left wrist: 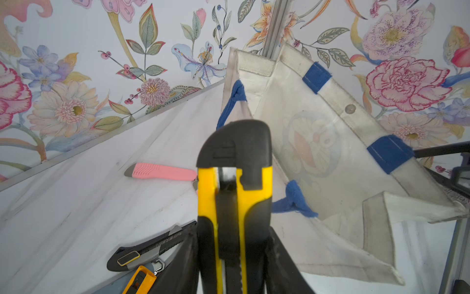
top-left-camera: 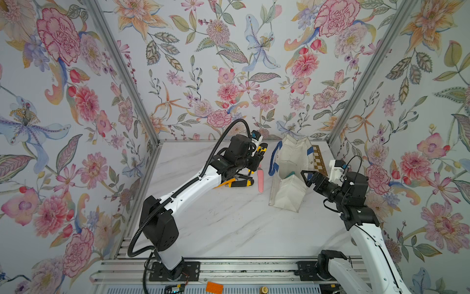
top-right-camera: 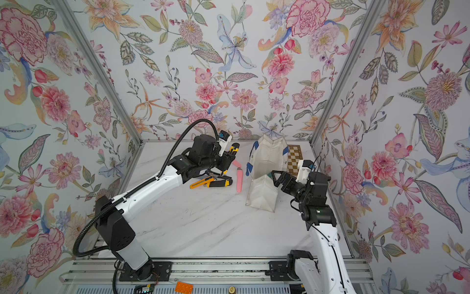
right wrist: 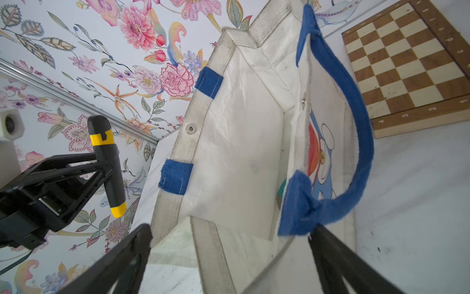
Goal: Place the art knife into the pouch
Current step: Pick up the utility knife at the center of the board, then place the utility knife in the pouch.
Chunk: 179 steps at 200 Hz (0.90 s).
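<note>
Yellow-and-black art knife [left wrist: 234, 178], gripped crosswise in the left gripper [left wrist: 234, 254] and held off the table, just short of the pouch [top-left-camera: 292, 157].

On the marble table [top-left-camera: 229, 224] the pouch sits at the back right with its mouth gaping, and a chequered board [top-left-camera: 319, 163] lies just beyond it. The right gripper [top-left-camera: 305, 179] is at the mouth's near end, jaws spread wide and, as far as can be told, clasping nothing. A pink knife [top-left-camera: 260, 180] and two black-and-yellow cutters [top-right-camera: 220, 182] lie under the left arm. Only the last reach seems left. To do it well, carry the knife over the middle of the opening, clear of the blue strap [right wrist: 356, 127] drooping along one rim. Tip it end-down, sink it below the hem, and only then let go.
</note>
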Each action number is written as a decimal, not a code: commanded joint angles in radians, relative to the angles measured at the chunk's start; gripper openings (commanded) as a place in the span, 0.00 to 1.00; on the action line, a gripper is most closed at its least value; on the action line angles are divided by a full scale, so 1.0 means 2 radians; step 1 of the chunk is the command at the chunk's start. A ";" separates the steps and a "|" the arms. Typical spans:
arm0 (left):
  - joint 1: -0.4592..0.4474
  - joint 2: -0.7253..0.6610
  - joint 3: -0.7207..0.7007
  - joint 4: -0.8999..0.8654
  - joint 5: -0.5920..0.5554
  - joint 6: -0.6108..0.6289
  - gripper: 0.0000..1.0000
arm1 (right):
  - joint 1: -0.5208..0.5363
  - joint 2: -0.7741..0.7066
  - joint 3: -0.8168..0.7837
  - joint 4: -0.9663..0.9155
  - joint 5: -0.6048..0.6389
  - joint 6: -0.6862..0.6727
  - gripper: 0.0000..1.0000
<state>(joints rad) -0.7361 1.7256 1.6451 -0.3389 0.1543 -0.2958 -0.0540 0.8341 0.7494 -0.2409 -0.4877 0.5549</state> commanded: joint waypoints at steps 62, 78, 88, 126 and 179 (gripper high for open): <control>-0.019 0.064 0.114 -0.019 0.029 0.016 0.15 | 0.000 -0.021 -0.014 0.010 0.012 -0.009 0.99; -0.024 0.079 0.139 -0.025 0.031 0.018 0.14 | -0.001 -0.021 -0.014 0.010 0.011 -0.009 0.99; -0.025 0.088 0.154 -0.028 0.033 0.018 0.14 | 0.000 -0.020 -0.014 0.010 0.009 -0.010 0.99; -0.035 0.127 0.210 -0.043 0.049 0.017 0.13 | -0.001 -0.022 -0.016 0.009 0.008 -0.014 0.99; -0.048 0.166 0.263 -0.048 0.069 0.016 0.13 | -0.002 -0.025 -0.019 0.009 0.009 -0.015 0.99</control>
<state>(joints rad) -0.8154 2.0274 2.1078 -0.4278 0.2508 -0.2764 -0.0540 0.7944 0.7231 -0.2413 -0.4786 0.5442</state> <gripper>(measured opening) 0.388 0.991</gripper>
